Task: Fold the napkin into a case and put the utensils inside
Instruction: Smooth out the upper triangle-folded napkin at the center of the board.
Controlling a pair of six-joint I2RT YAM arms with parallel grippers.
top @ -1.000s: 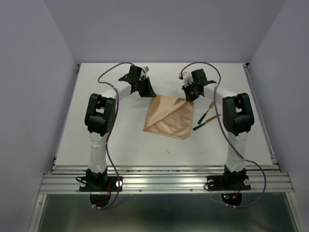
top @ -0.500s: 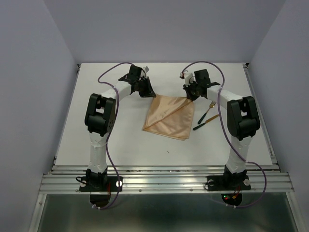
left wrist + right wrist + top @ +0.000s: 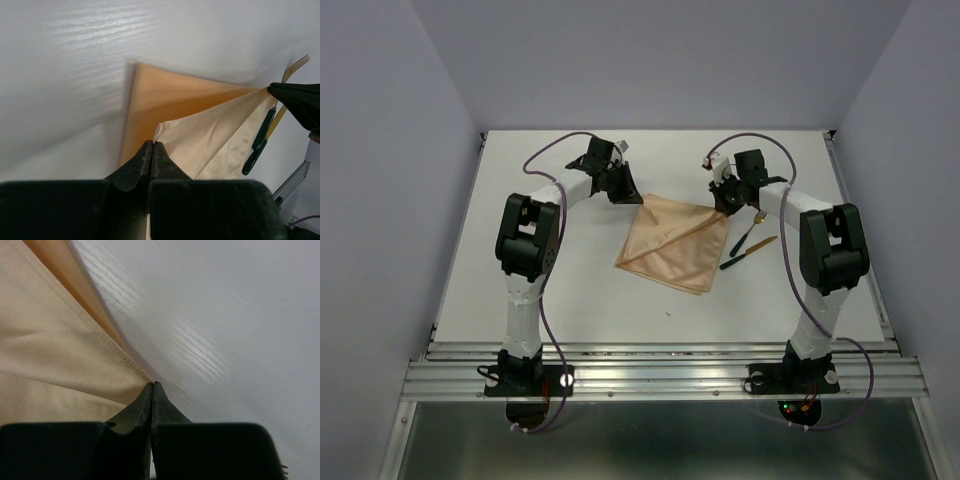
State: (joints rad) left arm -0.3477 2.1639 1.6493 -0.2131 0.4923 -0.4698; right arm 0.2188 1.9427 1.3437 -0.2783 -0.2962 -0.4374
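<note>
Napkin (image 3: pixel 675 248), peach-orange, lying mid-desk (image 3: pixel 570 290) toward the far edge, its upper layer pinched at two far corners.
Only the overhead view shows the arms: both reach forward with elbows raised and wrists angled inward. Left wrist view: the left pincer (image 3: pixel 152 146) is clamped on one corner, with cloth stretched across to the right pincer (image 3: pixel 152 385), and the utensils (image 3: pixel 260 145) lie just beside the napkin's right edge. Right wrist view: its tips are closed on the opposite corner.
</note>
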